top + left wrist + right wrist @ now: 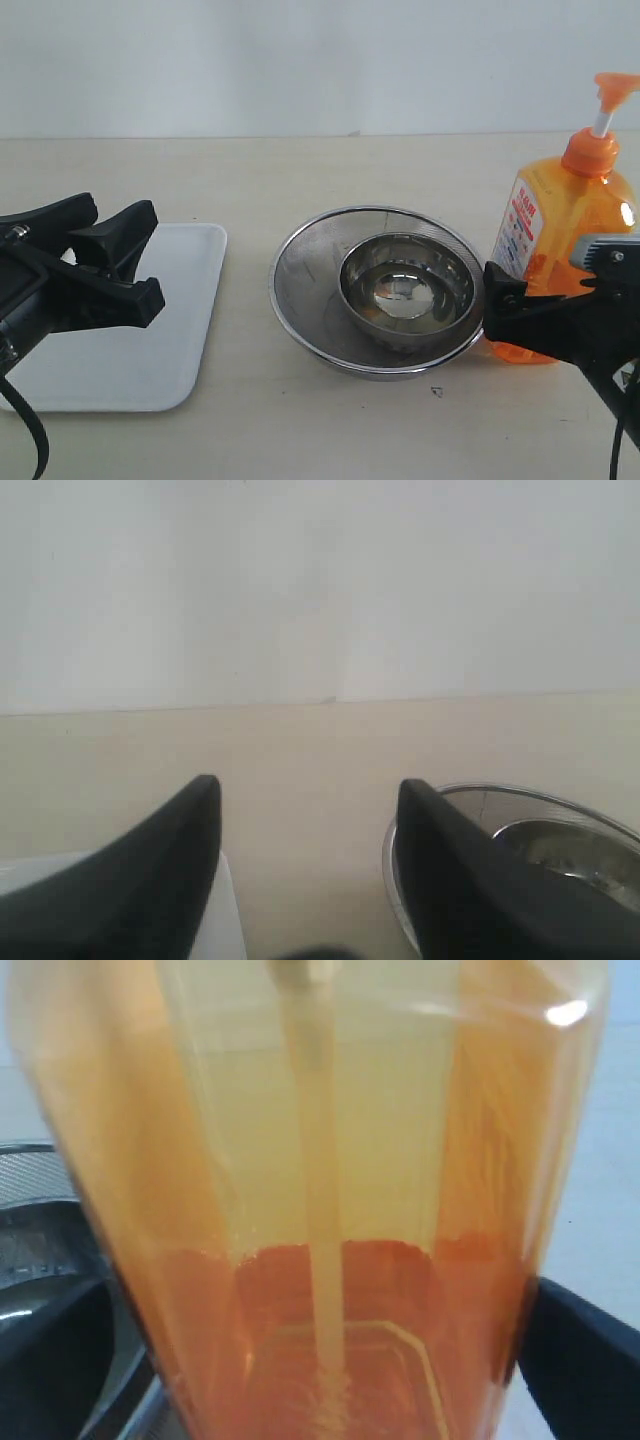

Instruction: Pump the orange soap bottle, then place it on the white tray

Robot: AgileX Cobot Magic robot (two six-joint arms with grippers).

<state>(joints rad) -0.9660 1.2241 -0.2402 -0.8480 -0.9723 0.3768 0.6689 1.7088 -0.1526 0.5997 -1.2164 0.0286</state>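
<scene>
1. The bottle stands upright on the table at the far right, long axis vertical. Its pump head is raised on the white stem, well above the body.
2. The right gripper is low on the bottle, with one jaw on each side of the lower body. In the right wrist view the bottle fills the gap between the two dark jaws. Whether the jaws press it or only flank it, I cannot tell.
3. The pump head lies straight up from that gripper, along the bottle's axis. The right arm is by far the nearer, but set low as it is, it probably cannot press the head itself.
4. A strainer with a steel bowl in it sits just left of the bottle, between it and the tray.
5. The left gripper hangs over the tray, jaws half open and holding nothing, well apart from the bottle. Reaching the pump would mean crossing over the strainer.
6. Hidden or unclear:
   - The bottle's base and the right gripper's far jaw are covered in the exterior view.
   - The nozzle tip touches the frame edge.
   - The label text is unreadable.
   - The left wrist view shows no bottle.
</scene>
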